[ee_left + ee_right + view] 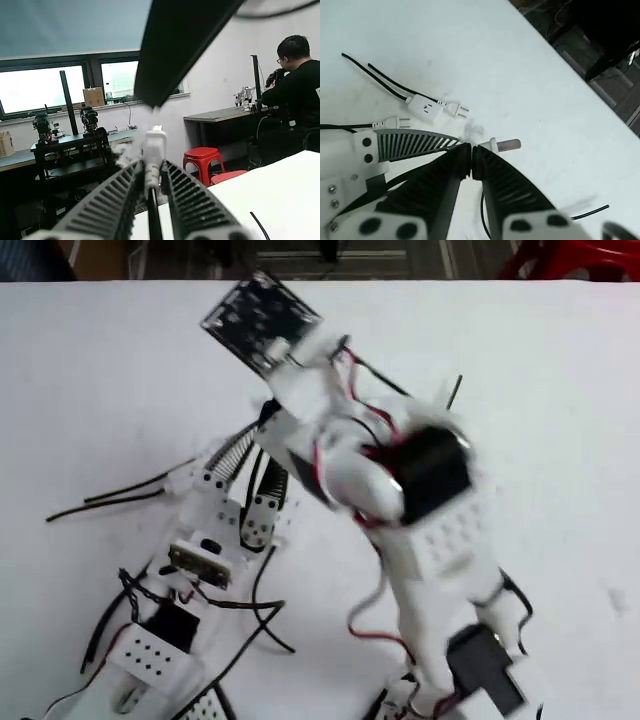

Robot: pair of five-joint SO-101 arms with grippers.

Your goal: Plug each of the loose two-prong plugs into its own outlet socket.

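My left gripper (152,167) is shut on a white plug (154,147), held up off the table with its black cable running down between the ribbed fingers. My right gripper (471,147) has its black fingers shut, and a small white plug end (499,145) sticks out from the tips. I cannot tell whether both hold one piece. In the high view the grippers meet near mid-table (268,418). A white outlet socket (425,109) lies on the table with a plug (452,107) at its end. Another white plug (395,122) lies beside it.
The right arm (420,490) stretches across the middle of the white table (560,440), and the left arm (190,570) sits at the front left among black cables. A short loose black wire (455,392) lies at the right. Red stools (202,155) stand beyond the far edge.
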